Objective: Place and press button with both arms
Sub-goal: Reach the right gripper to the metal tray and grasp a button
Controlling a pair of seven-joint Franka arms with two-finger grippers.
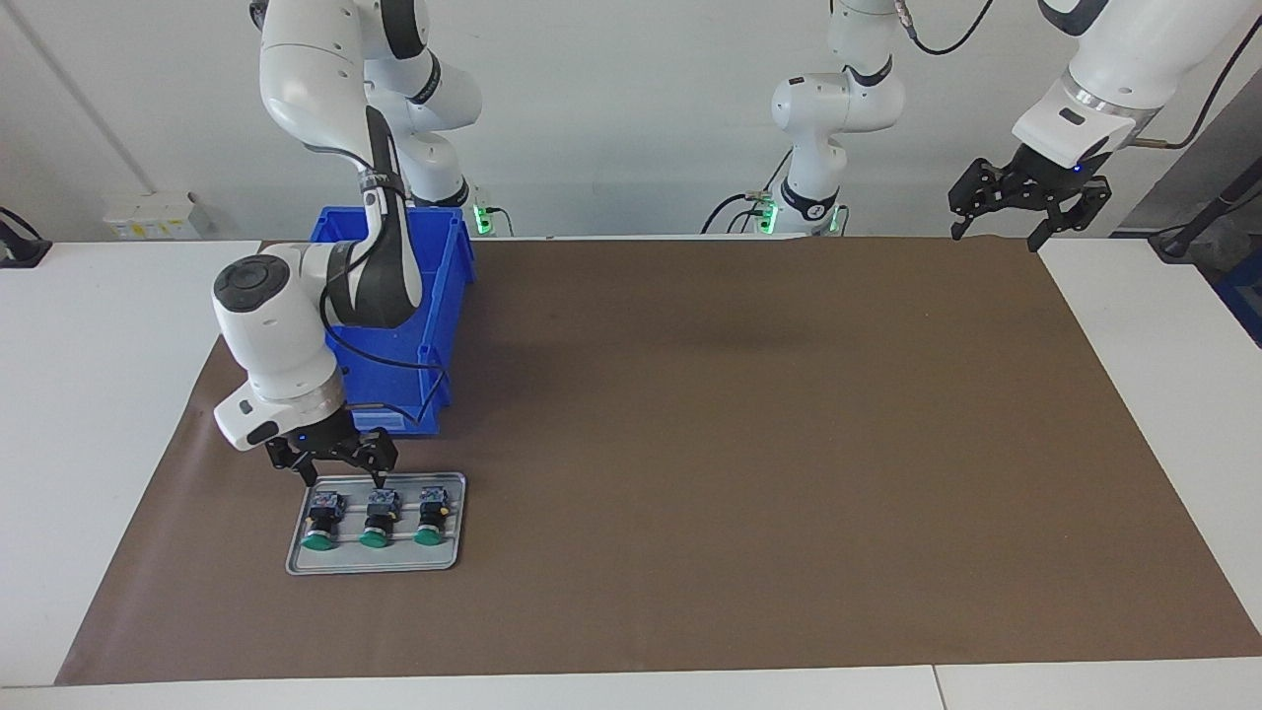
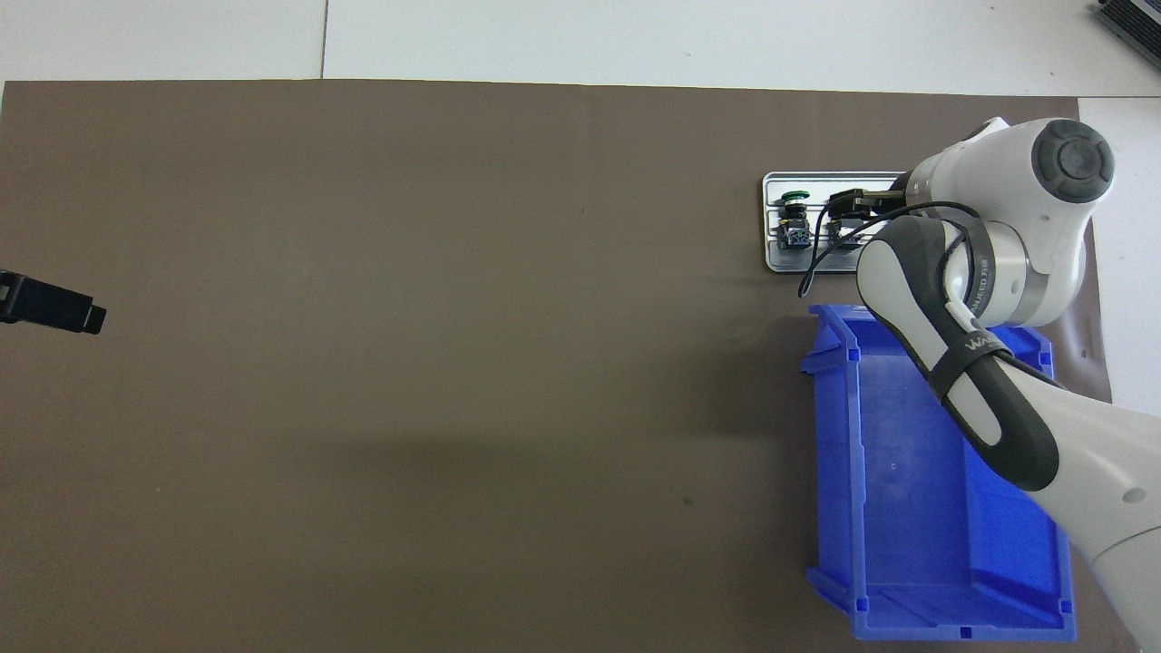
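Observation:
Three identical buttons lie side by side on a small metal tray (image 1: 375, 559), green caps pointing away from the robots: an end button (image 1: 322, 518), a middle button (image 1: 378, 517) and a third button (image 1: 432, 514). My right gripper (image 1: 345, 480) hangs open just above the terminal ends of the end and middle buttons, holding nothing. In the overhead view the right arm covers the right part of the tray (image 2: 778, 263), and only the button (image 2: 796, 218) toward the left arm's end shows in full. My left gripper (image 1: 996, 237) waits open and empty, raised over the brown mat's side edge, and also shows as the left gripper (image 2: 54, 308) at the frame's edge.
An empty blue bin (image 1: 439, 296) stands nearer to the robots than the tray, with the right arm reaching over it. The same bin (image 2: 907, 508) is open-topped. A brown mat (image 1: 739, 444) covers most of the white table.

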